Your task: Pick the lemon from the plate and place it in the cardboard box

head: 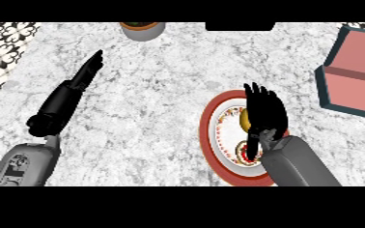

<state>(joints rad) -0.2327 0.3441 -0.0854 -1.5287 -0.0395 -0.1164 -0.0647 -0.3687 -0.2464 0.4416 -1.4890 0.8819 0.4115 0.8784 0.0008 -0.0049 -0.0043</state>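
Hovering over the plate, right hand has fingers straight, nothing gripped. Lemon lies on plate, half hidden beneath it. Step: grasp approach. Next calls for curling round lemon, then carrying right to cardboard box. Left hand open, resting at left.

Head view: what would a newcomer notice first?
The right hand, fingers spread, hangs over the red-rimmed plate at lower right, a sliver of yellow lemon showing at its left. The pink box with teal walls sits at the right edge; the left hand is open at left.
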